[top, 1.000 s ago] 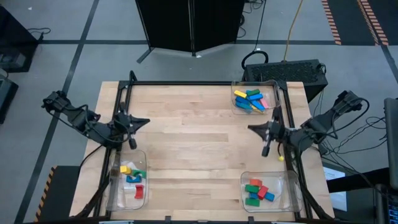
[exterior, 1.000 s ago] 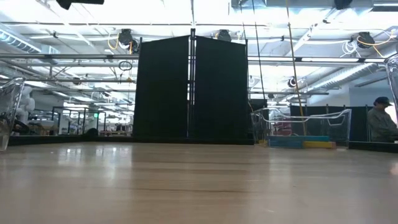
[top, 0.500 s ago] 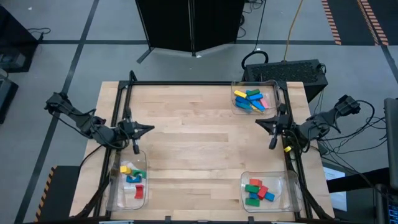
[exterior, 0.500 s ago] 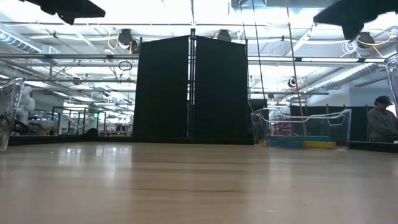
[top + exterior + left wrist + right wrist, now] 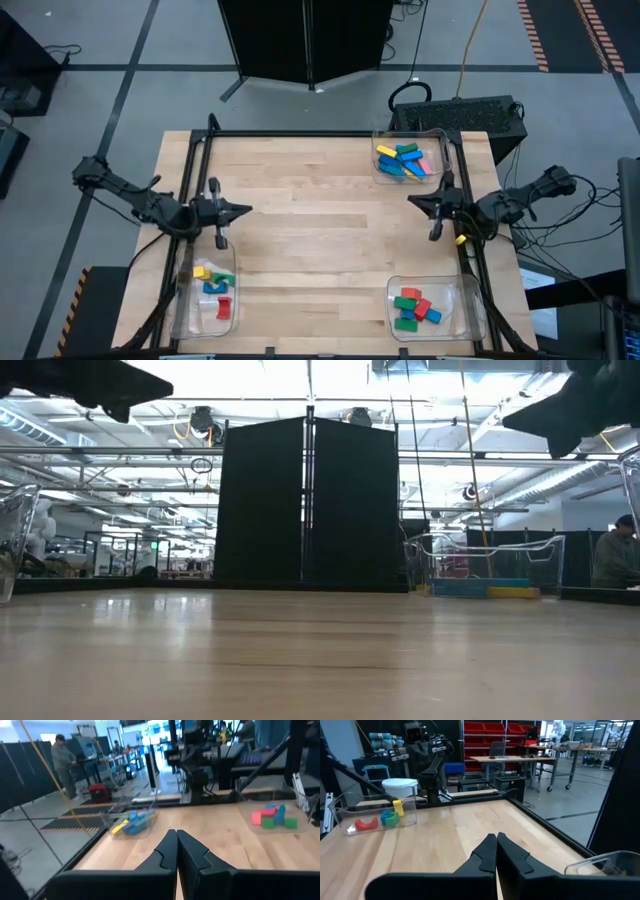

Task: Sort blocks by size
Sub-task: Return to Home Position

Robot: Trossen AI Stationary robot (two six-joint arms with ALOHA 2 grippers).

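The blocks lie in three clear trays. The far right tray (image 5: 408,160) holds blue, green, yellow and pink blocks (image 5: 131,821). Yellow, green, blue and red blocks (image 5: 374,820) are in the near left tray (image 5: 207,288). The near right tray (image 5: 425,305) has red, green and blue ones (image 5: 272,816). My left gripper (image 5: 246,210) hangs shut over the table's left side, pointing level toward the right, fingers together (image 5: 176,840). My right gripper (image 5: 410,201) hangs shut over the right side, pointing level toward the left (image 5: 496,842). Neither holds anything.
Bare wood lies between the two grippers. A black frame (image 5: 300,134) runs along the table's far, left and right edges. Dark partitions (image 5: 305,500) stand behind the far edge. A person (image 5: 612,555) is in the room beyond, far from the table.
Both grippers have sunk toward the table, coming down into the top of the low view, and have tipped toward level. My right gripper has also drawn back a little toward the table's right edge. No block has moved.
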